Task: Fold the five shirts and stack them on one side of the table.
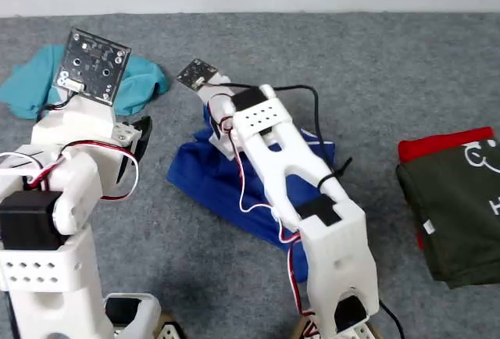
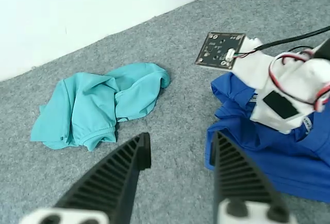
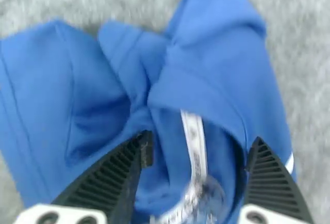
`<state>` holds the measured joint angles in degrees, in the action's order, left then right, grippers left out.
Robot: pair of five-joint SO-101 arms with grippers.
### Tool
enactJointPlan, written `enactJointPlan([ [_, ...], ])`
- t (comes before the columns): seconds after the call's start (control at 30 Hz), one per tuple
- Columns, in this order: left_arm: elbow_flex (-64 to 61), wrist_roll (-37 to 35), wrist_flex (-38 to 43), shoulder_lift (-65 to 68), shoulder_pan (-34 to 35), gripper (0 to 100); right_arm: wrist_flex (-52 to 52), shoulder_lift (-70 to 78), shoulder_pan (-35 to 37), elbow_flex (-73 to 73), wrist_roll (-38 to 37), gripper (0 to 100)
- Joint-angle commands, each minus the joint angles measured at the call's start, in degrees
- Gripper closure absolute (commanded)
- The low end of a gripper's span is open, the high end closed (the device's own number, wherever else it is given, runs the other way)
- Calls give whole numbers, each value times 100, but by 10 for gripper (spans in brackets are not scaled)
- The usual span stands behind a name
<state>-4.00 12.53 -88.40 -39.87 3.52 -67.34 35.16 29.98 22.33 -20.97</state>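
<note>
- The crumpled blue cloth shirt (image 1: pixel 205 179) lies in a heap in the middle of the grey felt table top (image 1: pixel 375 66).
- It looks soft, light and floppy. It will sag and bunch up when it is lifted, so one pinch will not keep it flat.
- A good place to take hold looks like the thick collar, by the white neck tape (image 3: pixel 193 141). The cloth is doubled there and should slip less.
- The right gripper (image 3: pixel 198 149) points straight down over that collar. Its jaws are wide apart, one on each side of the fold, and they are not squeezing anything.
- The right arm reaches out toward 12 o'clock and bends down at the wrist over the heap.
- The left gripper (image 2: pixel 178 154) hangs above bare felt, at about 9 o'clock from the blue shirt. Its jaws are apart and hold nothing.
- The left arm is lifted, and its wrist tips toward 1 o'clock.
- A crumpled teal cloth shirt (image 1: pixel 144 81) waits at 10 o'clock, not folded yet.
- At 3 o'clock a folded dark green shirt (image 1: pixel 457 214) lies on top of a folded red shirt (image 1: pixel 437 145), well apart from the blue one.
</note>
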Motion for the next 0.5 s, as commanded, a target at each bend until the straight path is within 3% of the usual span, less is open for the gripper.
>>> enactJointPlan([
  [0.0,4,62,88,-114,9,816,497,251,-31,369,-62,703],
  [0.13,4,53,79,-114,9,816,725,884,-207,703,-62,748],
  [0.3,4,53,79,-114,9,816,629,1508,-532,1618,-9,998],
  [0.37,4,53,70,-114,9,816,330,1525,-673,2075,132,956],
  [0.47,4,53,70,-114,9,816,-286,1525,-936,2963,229,993],
])
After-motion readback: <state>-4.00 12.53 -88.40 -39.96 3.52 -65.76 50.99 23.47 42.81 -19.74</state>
